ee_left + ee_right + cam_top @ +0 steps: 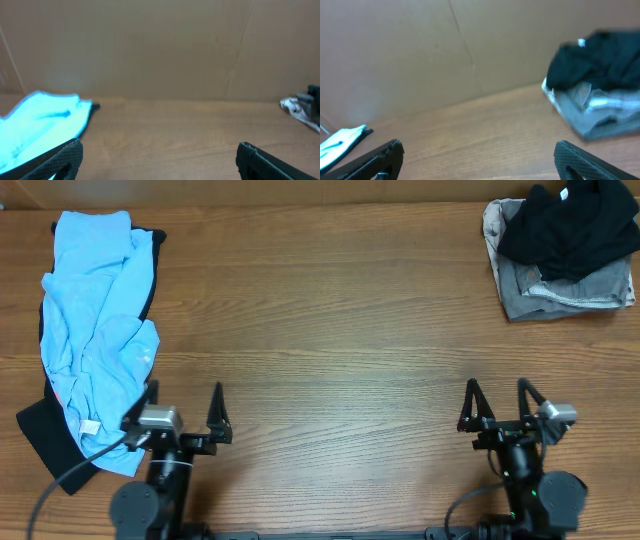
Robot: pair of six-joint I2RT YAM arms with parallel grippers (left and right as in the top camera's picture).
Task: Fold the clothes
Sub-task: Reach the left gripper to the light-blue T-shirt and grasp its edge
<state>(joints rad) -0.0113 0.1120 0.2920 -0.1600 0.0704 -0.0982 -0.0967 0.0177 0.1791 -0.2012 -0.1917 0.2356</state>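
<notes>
On wood table, overhead ref., clock face centred on tabletop:

Item 1: light blue T-shirt, approx. 9–10 o'clock, by table edge. Crumpled, unfolded, long axis running 12 to 6. Small white tag at its 6 o'clock end.

Item 2: dark garment, beneath item 1, showing past it at 7 o'clock and as a thin strip along its 3 o'clock side.

Item 3: black garment, approx. 2 o'clock corner, bunched, lying on item 4.

Item 4: grey garment, under item 3, showing at its 6 and 9 o'clock sides.

Item 5: left claw, approx. 7 o'clock, jaws spread wide, nothing betw. them. 1 finger sits just beside the shirt's lower part; touching or not, can't tell.

Item 6: right claw, approx. 5 o'clock, jaws spread wide, nothing held, well apart from items 3–4.

Both claws point toward 12.

Wrist views: blurred. Brown cardboard wall stands behind table at 12 o'clock. Shirt shows at 9 o'clock in both wrist views, pile of items 3–4 at 3 o'clock.
</notes>
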